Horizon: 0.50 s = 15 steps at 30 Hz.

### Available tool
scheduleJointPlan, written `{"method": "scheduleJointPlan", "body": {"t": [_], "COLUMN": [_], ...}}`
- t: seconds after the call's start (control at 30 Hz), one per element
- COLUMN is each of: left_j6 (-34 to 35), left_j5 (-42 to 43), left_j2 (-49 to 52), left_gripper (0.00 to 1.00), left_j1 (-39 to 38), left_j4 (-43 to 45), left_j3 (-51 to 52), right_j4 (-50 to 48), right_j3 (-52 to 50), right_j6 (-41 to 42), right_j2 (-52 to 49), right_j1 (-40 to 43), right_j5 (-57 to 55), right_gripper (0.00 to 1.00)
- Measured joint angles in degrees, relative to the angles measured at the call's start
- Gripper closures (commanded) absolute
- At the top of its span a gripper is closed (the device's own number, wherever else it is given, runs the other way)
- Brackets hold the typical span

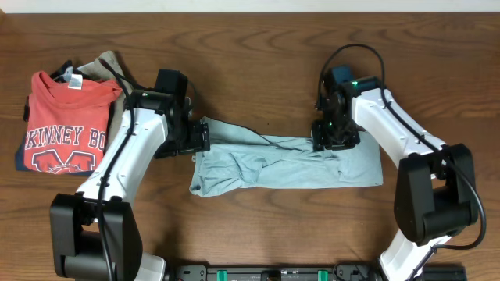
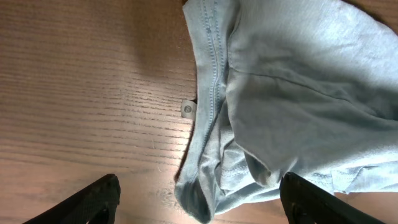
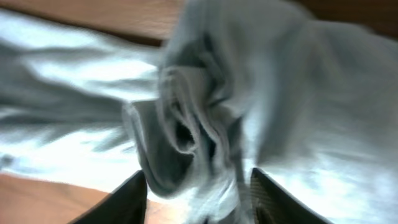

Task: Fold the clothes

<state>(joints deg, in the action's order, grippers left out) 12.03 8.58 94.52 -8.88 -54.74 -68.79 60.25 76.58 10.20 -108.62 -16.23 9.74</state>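
Clothes (image 1: 289, 165), overhead: one pale garment lies on the table (image 1: 250, 47) in a long rumpled band, so the cross folds likely remain. Left wrist: left gripper (image 2: 199, 186) wide open, empty, above the hem. Right wrist, blurred: right gripper (image 3: 198, 183) half parted astride a bunched fold; grip unclear.

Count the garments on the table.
3: the pale blue-grey garment at centre, the red T-shirt far left, the olive-tan garment under it. A dark edge beneath may be a fourth.
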Motion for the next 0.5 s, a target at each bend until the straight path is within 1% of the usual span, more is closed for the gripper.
{"method": "scheduleJointPlan", "body": {"t": [0.07, 0.17, 0.23, 0.33, 0.4, 0.5], "left_j6": [0.00, 0.00, 0.00, 0.00, -0.09, 0.13], "left_j5": [0.02, 0.02, 0.00, 0.00, 0.00, 0.02], "left_j2": [0.00, 0.00, 0.00, 0.00, 0.00, 0.00], "left_gripper": [0.16, 0.16, 0.16, 0.16, 0.10, 0.07], "left_j1": [0.00, 0.00, 0.00, 0.00, 0.00, 0.00], "left_j4": [-0.02, -0.02, -0.02, -0.04, -0.02, -0.04], "left_j3": [0.00, 0.00, 0.00, 0.00, 0.00, 0.00], "right_j4": [0.00, 0.24, 0.44, 1.70, 2.89, 3.89], "right_j3": [0.00, 0.00, 0.00, 0.00, 0.00, 0.00], "right_j6": [-1.11, -3.13, -3.48, -2.78, -1.31, 1.29], "right_j2": [0.02, 0.02, 0.02, 0.02, 0.02, 0.04], "right_j1": [-0.26, -0.35, -0.35, -0.28, -0.13, 0.85], "right_j5": [2.78, 5.99, 5.81, 2.51, -1.27, -6.97], "right_gripper": [0.46, 0.50, 0.49, 0.50, 0.51, 0.50]}}
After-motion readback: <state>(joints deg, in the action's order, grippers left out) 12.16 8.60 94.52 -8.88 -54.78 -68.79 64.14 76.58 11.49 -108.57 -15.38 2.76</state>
